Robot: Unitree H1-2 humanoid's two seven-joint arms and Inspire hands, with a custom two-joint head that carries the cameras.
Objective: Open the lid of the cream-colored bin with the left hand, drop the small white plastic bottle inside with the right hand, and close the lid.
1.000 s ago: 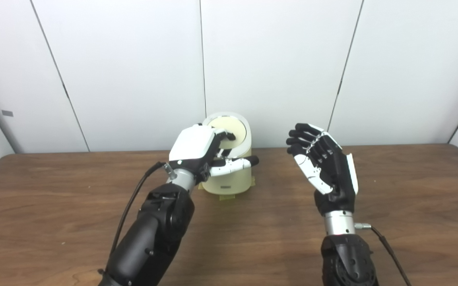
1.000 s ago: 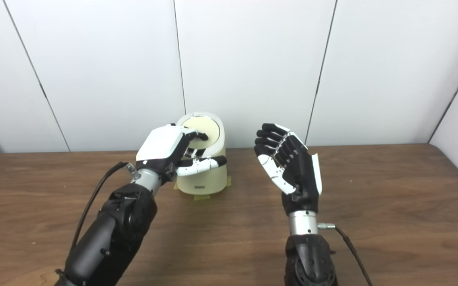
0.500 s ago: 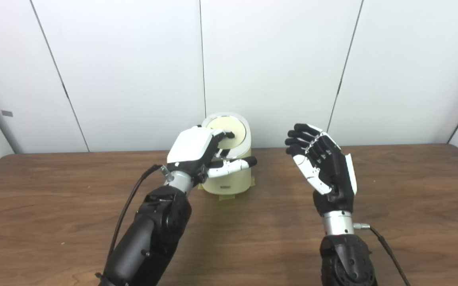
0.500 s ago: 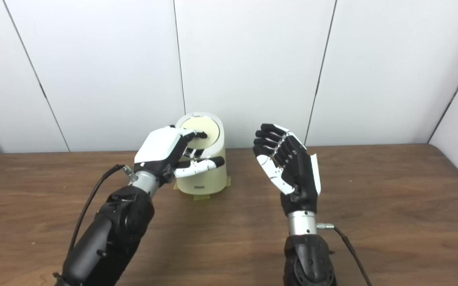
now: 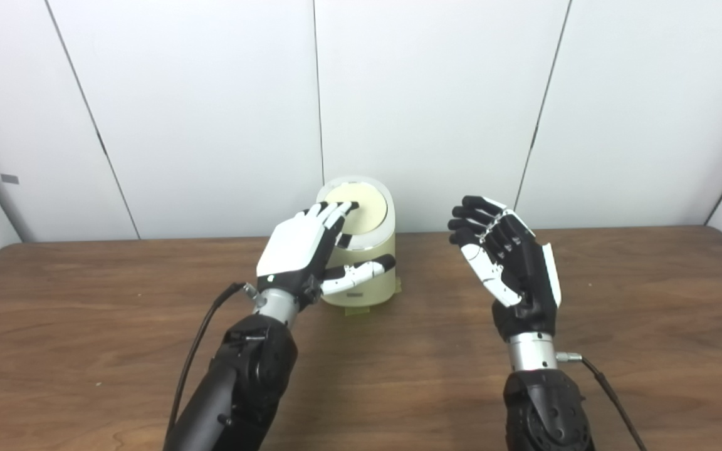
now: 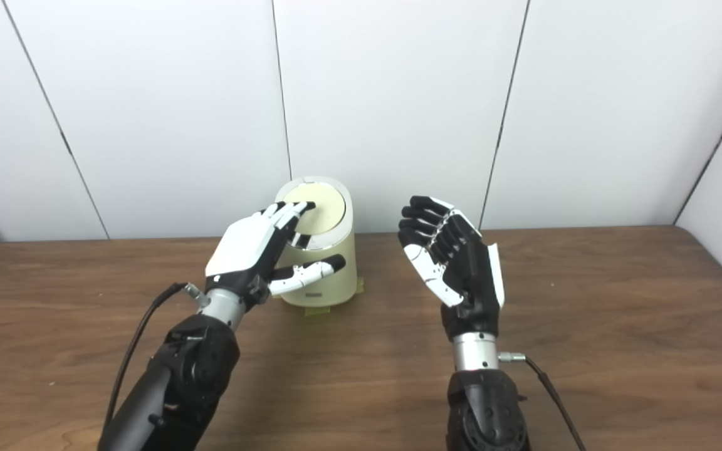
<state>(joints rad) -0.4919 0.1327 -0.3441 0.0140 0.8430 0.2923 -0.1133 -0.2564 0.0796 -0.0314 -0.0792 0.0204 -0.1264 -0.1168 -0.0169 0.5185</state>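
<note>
White wall panels back the brown table (image 5: pixel 85 351), and the cream-colored bin (image 5: pixel 361 263) sits near its far edge, lid (image 5: pixel 361 210) down. My left hand (image 5: pixel 301 250) is spread, fingertips (image 5: pixel 343 210) resting on the lid, thumb across the bin's front. My right hand (image 5: pixel 505 263) hangs empty, fingers loosely apart. I see no bottle anywhere; I judge it is already inside and the closing done. Next I withdraw my left arm. A second ago the left fingers curled over the lid; now they have straightened.
</note>
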